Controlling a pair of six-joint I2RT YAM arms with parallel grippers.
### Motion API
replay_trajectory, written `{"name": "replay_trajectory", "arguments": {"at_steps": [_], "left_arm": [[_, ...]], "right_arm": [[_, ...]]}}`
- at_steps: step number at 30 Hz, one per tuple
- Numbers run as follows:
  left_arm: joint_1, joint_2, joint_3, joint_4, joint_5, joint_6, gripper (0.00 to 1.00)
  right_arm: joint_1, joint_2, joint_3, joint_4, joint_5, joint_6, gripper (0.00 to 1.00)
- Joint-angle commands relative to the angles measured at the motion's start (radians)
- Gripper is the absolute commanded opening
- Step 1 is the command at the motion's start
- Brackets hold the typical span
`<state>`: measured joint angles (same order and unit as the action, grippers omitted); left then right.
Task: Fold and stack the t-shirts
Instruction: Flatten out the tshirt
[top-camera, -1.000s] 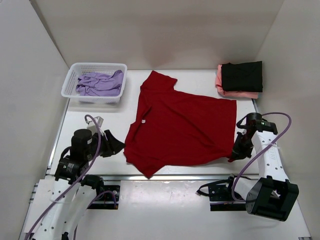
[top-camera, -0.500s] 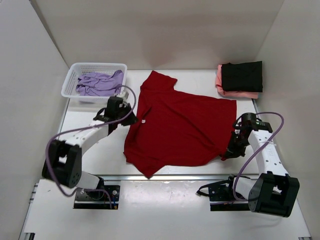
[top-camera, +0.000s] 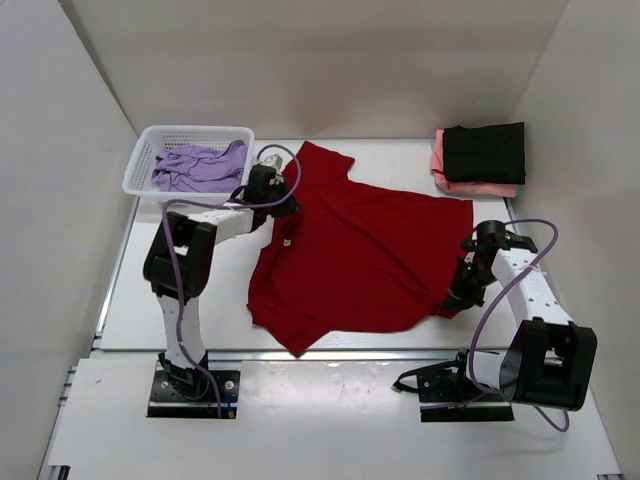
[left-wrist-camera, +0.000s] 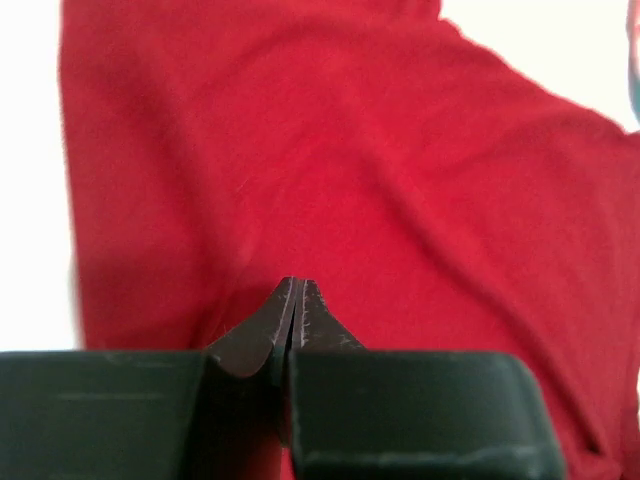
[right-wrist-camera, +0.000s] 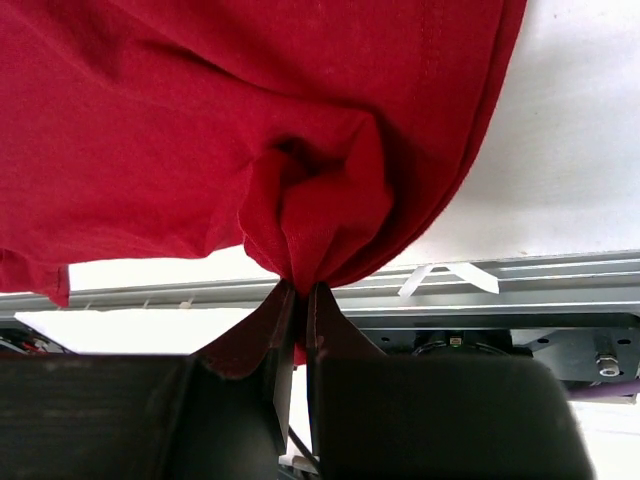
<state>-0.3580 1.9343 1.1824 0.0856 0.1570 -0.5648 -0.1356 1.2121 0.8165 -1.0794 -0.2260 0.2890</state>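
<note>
Shirt (top-camera: 360, 250) red, flat on counter (top-camera: 180, 290) beside basket (top-camera: 190, 165) | left fingers (left-wrist-camera: 255, 335) pressed together, no cloth between, at edge nearest basket | right fingers (right-wrist-camera: 250, 340) pinching bunched hem farthest from basket | risk: one-sided pull would skew fold

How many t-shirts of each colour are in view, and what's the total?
red t-shirt: 1
black t-shirt: 1
salmon pink t-shirt: 1
lavender t-shirt: 1, crumpled in the white basket
Total: 4
</note>
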Motion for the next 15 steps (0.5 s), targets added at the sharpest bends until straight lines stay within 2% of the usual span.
{"name": "replay_trajectory", "arguments": {"at_steps": [1,4,8,15], "left_arm": [[-0.039,0.049,0.131,0.010,0.015,-0.014,0.10],[-0.062,0.106,0.204,-0.024,-0.026,0.000,0.11],[-0.079,0.163,0.302,-0.171,-0.115,0.071,0.12],[-0.027,0.161,0.319,-0.280,-0.210,0.137,0.12]], "right_arm": [[0.007,0.017,0.042,0.018,-0.004,0.006,0.00],[0.014,0.029,0.044,0.029,-0.009,0.007,0.01],[0.008,0.038,0.049,0.029,-0.010,0.013,0.00],[-0.001,0.052,0.053,0.035,-0.007,-0.001,0.00]]}}
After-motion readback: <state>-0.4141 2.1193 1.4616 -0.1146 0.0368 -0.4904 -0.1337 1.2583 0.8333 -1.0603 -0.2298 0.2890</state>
